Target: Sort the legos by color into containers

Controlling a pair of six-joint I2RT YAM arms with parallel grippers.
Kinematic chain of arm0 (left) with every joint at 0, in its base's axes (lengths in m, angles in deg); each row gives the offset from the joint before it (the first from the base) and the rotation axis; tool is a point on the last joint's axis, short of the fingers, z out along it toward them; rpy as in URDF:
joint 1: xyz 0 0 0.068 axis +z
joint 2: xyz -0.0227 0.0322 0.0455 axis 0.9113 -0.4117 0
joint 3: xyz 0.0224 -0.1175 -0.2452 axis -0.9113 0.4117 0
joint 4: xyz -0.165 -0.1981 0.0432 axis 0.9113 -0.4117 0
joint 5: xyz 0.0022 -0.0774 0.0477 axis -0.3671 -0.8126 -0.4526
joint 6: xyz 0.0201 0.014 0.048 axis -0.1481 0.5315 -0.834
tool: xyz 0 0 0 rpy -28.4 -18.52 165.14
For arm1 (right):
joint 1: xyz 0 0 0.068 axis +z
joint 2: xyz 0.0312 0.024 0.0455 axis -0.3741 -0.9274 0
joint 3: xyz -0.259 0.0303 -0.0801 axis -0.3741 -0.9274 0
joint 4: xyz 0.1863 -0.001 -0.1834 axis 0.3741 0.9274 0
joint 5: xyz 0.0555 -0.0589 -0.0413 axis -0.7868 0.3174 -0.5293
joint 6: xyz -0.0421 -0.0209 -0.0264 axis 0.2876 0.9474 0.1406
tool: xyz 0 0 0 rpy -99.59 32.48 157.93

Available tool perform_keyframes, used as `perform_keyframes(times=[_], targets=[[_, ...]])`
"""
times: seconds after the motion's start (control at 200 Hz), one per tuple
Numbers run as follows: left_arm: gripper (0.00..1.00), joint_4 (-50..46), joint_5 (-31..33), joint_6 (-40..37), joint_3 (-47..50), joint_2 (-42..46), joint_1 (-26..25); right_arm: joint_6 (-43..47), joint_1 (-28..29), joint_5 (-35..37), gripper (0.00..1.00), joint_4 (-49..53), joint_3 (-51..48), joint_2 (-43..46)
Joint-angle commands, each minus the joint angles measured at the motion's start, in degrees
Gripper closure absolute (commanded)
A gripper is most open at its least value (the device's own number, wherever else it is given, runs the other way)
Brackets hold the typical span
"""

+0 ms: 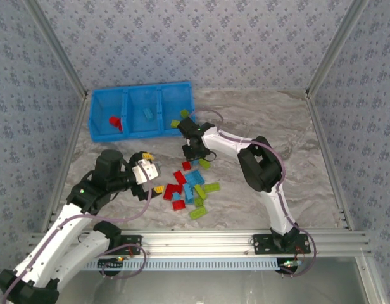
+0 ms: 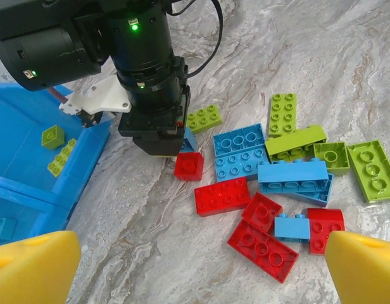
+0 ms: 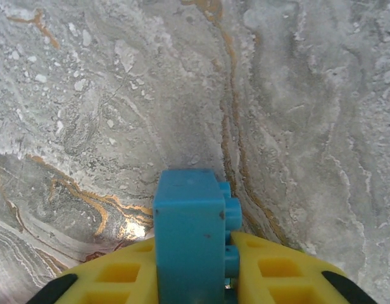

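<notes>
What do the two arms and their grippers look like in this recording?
The left arm and right arm have white links with round black joints, and a thin pale cable runs along each. The left gripper has a white body. The right gripper has a black housing with a small green light. The fingers are bright yellow blocks with hollow pockets.
</notes>
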Motion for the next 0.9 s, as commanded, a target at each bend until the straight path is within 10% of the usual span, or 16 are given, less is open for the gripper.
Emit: perform_keyframes(times=[0.0,0.4,0.899], targets=[[0.01,3.6,1.7,1.8,0.3,1.0,0.8,-0.8,0.1,2.0,0.75,0.2,-0.1,6.0],[0.03,13.3,25.1,43.1,-7.6,-6.7,21.5,4.9,6.1,-1.7,0.80,-33.0,-5.9,18.0],[0.03,14.4,29.4,40.9,-5.6,-9.7,23.7,16.8,5.9,12.7,0.68,-19.0,47.2,-21.9]])
